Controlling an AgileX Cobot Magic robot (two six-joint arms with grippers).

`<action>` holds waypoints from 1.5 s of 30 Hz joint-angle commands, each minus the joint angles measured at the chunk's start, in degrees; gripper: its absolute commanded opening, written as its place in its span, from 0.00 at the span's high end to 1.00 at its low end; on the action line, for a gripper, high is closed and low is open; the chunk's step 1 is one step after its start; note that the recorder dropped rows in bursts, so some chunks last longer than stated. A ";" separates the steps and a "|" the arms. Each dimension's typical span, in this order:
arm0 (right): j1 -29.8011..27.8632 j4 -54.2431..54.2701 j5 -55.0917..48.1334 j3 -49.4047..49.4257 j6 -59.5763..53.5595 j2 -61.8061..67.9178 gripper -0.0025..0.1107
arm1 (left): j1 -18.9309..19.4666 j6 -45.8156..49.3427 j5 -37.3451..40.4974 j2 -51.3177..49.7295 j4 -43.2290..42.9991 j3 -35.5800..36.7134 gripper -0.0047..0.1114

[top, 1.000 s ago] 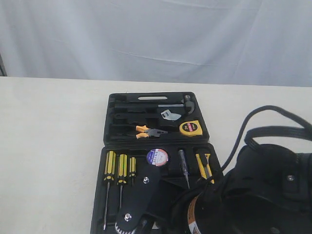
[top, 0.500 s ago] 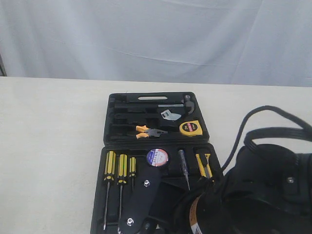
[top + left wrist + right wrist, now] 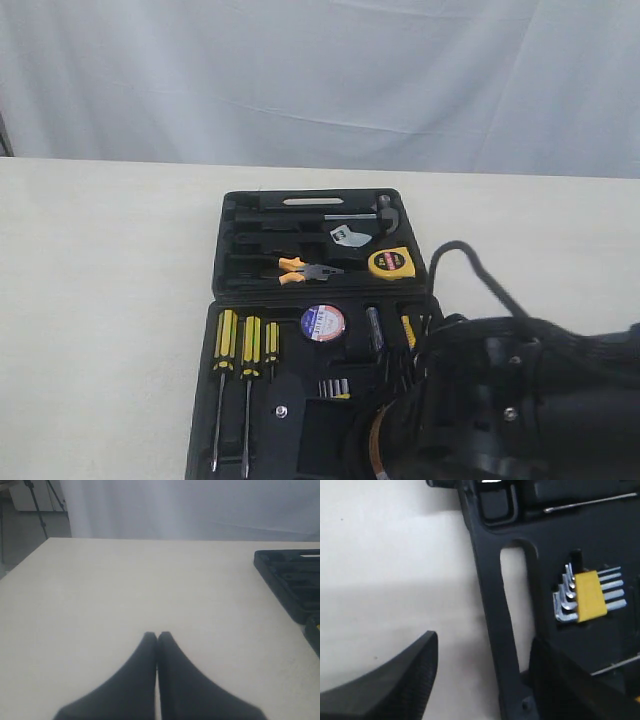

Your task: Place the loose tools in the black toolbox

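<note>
The black toolbox [image 3: 218, 262] lies open on the table. In its far half sit the black-and-orange pliers [image 3: 300, 268] and the yellow tape measure [image 3: 390, 263]. The near half holds the black tape roll [image 3: 323, 322] with its blue-white label, and the yellow-and-black utility knife [image 3: 409, 331], partly covered by my right arm [image 3: 520, 400]. My right gripper [image 3: 485, 652] is open and empty, one finger over the table and the other over the box, with the box's handle bar [image 3: 490, 605] between them. My left gripper [image 3: 157, 636] is shut over bare table, well away from the toolbox [image 3: 290, 575].
Three yellow-black screwdrivers [image 3: 245, 345] lie in the box's near left part. A yellow-clipped hex key set [image 3: 587, 596] sits close to my right gripper. A hammer [image 3: 360, 215] rests along the far edge. A white curtain hangs behind the table [image 3: 100, 260].
My right gripper has opened and moved slightly, a little lower, at the box's near edge, uncovering the hex keys. The right arm now hides part of the knife.
</note>
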State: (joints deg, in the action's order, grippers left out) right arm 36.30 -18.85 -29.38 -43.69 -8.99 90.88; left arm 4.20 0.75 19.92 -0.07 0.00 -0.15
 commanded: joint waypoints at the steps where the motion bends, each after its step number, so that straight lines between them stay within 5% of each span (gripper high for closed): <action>1: 0.15 -0.86 4.32 0.18 0.16 3.01 0.51 | -0.27 -0.33 -0.31 0.07 0.00 0.15 0.96; 29: -0.23 -2.71 10.32 0.18 0.80 13.49 0.55 | -0.27 -0.33 -0.31 0.07 0.00 0.15 0.96; 36: -0.23 -2.71 10.18 0.08 4.22 12.56 0.98 | -0.27 -0.33 -0.31 0.07 0.00 0.15 0.96; 45: -0.23 -5.34 -3.52 -5.47 6.73 3.12 0.98 | -0.27 -0.33 -0.31 0.07 0.00 0.15 0.96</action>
State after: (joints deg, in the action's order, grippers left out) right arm 36.44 -24.36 -26.03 -46.67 -5.15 97.96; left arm 4.20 0.75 19.92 -0.07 0.00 -0.15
